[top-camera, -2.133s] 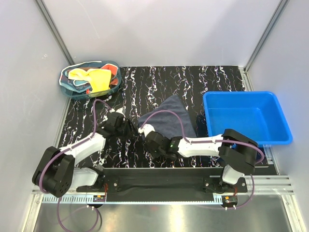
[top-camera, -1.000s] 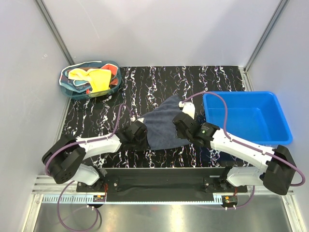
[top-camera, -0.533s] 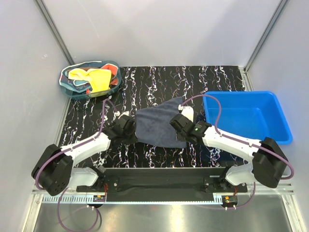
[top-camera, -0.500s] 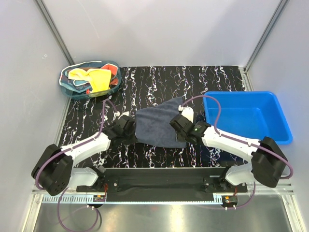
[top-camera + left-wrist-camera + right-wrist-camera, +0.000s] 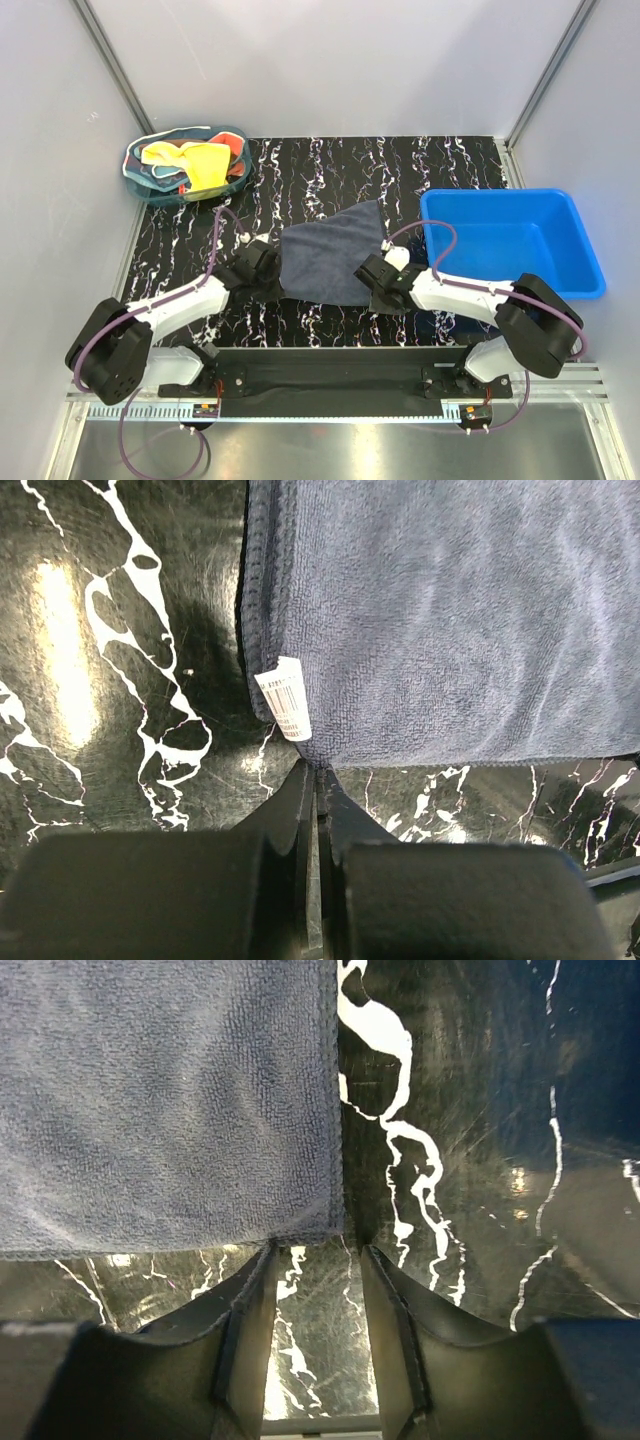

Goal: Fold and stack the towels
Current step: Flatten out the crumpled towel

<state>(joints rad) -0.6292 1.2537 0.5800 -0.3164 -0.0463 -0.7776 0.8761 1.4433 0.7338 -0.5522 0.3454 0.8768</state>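
Towels: one grey-blue (image 5: pixel 330 255) flat, perhaps three (image 5: pixel 195 160) in basket (image 5: pixel 130 168); left gripper (image 5: pixel 318 775) pressed together, right gripper (image 5: pixel 318 1255) spread.

This is a robot lab test cell, not a home or shop. Plain pale wall panels (image 5: pixel 330 60) close in three sides, held by bare metal frame posts (image 5: pixel 112 70). A left arm (image 5: pixel 180 300) and a right arm (image 5: pixel 460 292), both white and black, are bolted to a black base plate (image 5: pixel 330 375) at the near edge of the table (image 5: pixel 420 170), with purple cables (image 5: pixel 215 235) looping loose from them. What looks like a measuring strip (image 5: pixel 330 412) runs along the front. The household items are few and look like props: a grey towel (image 5: pixel 330 260), a blue bin (image 5: pixel 590 270) and a basket (image 5: pixel 135 165).
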